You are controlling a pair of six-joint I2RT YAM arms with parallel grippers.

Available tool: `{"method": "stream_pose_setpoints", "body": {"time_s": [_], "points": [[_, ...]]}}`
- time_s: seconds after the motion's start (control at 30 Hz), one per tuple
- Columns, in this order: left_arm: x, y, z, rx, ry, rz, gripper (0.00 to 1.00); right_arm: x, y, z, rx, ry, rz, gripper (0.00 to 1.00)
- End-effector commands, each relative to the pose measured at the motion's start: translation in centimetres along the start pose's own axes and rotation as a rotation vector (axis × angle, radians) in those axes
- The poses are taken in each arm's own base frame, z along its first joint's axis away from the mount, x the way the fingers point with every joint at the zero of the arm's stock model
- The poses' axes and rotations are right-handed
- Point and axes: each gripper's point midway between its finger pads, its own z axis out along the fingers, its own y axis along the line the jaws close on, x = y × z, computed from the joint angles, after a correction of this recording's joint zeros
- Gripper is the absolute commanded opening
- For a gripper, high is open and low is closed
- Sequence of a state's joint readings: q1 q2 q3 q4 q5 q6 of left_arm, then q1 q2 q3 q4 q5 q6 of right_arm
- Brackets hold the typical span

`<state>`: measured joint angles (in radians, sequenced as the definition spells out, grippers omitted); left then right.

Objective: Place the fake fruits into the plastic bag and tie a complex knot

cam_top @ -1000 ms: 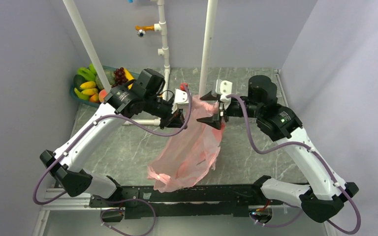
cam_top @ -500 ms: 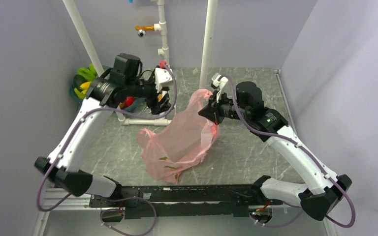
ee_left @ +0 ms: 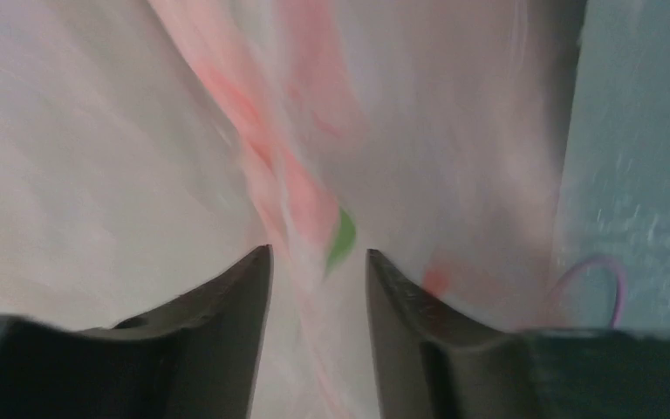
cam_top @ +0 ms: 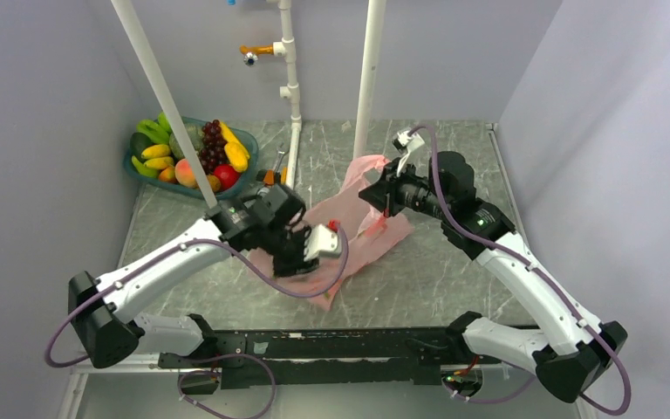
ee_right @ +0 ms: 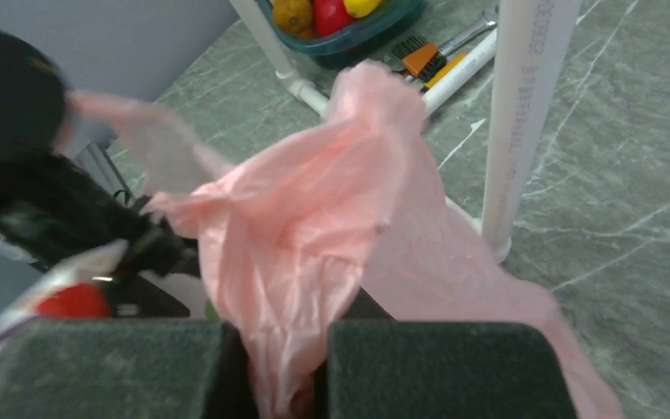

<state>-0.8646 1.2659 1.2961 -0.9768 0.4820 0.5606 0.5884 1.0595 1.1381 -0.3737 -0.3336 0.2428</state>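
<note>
The pink plastic bag (cam_top: 362, 234) lies slumped on the table, its top bunched and lifted. My right gripper (cam_top: 379, 194) is shut on that gathered film; the wrist view shows the bag (ee_right: 314, 209) pinched between the pads of the gripper (ee_right: 283, 367). My left gripper (cam_top: 299, 264) sits low over the bag's near part. Its jaws (ee_left: 318, 253) stand apart with a blurred fold of the bag (ee_left: 140, 131) running between them, not clamped. The fake fruits (cam_top: 194, 155) lie heaped in the teal basin (cam_top: 249, 168) at the back left, also seen as fruits (ee_right: 327, 13) in the right wrist view. No knot shows.
Two white poles (cam_top: 368, 78) (cam_top: 161, 96) rise from the table, one just behind the bag, seen as a pole (ee_right: 528, 113) in the right wrist view. A wrench and orange tool (cam_top: 272, 172) lie beside the basin. Grey walls close in left, right and back.
My left gripper let go of the bag, swung back toward the basin, then came forward and down onto the bag's near part. My right gripper shut on the bag's top. The bag sagged flatter.
</note>
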Motion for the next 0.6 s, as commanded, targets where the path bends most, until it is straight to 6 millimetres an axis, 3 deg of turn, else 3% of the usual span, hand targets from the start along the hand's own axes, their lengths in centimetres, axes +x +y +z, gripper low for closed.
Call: {"method": "stream_pose_setpoints", "body": {"time_s": [0.0,0.13,0.23,0.37,0.43,0.47,0.57], "points": [[6.6,-1.8,0.3,-0.027,0.152,-0.064,0.58,-0.9,1.0,-1.3,-0.050,-0.065,-0.066,0.00],[9.2,-0.8,1.4,-0.141,0.165,-0.105,0.98,0.1,1.3,-1.1,-0.094,-0.071,-0.091,0.00],[7.7,2.9,-0.3,-0.303,0.111,-0.046,0.99,-0.2,1.6,-0.6,-0.128,-0.081,-0.111,0.00],[5.9,9.1,-5.6,-0.487,0.101,-0.006,0.99,-3.0,2.4,-0.9,-0.141,-0.155,-0.167,0.00],[5.1,11.1,-8.2,-0.556,0.075,0.011,0.99,-3.3,2.2,-1.2,-0.126,-0.161,-0.171,0.00],[5.2,11.2,-8.4,-0.552,0.068,0.030,0.99,-2.6,2.1,-1.1,-0.127,-0.139,-0.166,0.00],[7.1,10.1,-5.8,-0.508,0.033,0.101,0.99,1.0,0.5,-0.2,-0.080,-0.044,-0.099,0.00]]}}
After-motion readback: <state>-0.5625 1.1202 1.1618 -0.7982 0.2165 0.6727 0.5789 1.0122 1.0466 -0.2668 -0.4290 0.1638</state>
